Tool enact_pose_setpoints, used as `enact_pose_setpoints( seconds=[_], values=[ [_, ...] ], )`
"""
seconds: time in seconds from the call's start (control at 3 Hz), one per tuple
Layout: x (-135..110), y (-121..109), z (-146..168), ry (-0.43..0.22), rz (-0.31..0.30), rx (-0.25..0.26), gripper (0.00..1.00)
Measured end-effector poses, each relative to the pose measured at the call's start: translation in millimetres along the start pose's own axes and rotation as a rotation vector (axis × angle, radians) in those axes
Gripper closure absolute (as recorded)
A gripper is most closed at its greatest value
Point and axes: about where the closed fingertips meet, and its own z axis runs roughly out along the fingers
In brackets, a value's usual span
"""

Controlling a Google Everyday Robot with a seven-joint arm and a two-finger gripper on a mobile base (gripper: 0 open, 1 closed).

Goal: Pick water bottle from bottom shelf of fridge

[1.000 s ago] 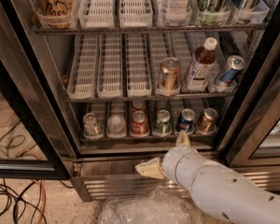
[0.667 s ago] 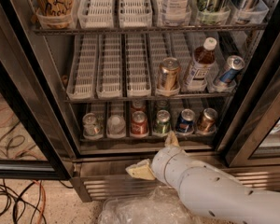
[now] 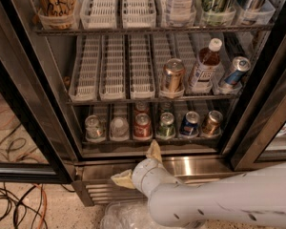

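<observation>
Water bottle (image 3: 118, 128) untouched; claw (image 3: 133, 162) moved left, below btm shelf (image 3: 152, 140).

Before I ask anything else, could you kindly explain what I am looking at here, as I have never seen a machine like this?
This is one camera's downward look into an open drinks fridge; where the camera sits, I cannot tell. The pale tube at lower right is the robot's arm, ending in its gripper, low before the fridge's steel base, jaws open and holding nothing. On the bottom shelf stand a silver-topped clear container, the water bottle and six cans. The shelf above carries a gold can, a brown-liquid bottle and a blue can.
</observation>
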Motion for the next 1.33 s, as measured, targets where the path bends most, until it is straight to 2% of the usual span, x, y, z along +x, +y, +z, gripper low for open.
enact_pose_setpoints(
  seconds=[0.33,0.67,1.0,1.33],
  values=[
    [0.0,0.0,0.0,0.000,0.000,0.000,0.00],
    [-2.0,4.0,8.6,-0.059,0.071,0.007,0.00],
    [-7.0,13.6,27.1,-0.168,0.154,0.021,0.00],
    [-16.3,16.0,42.6,-0.272,0.168,0.053,0.00]
  ],
)
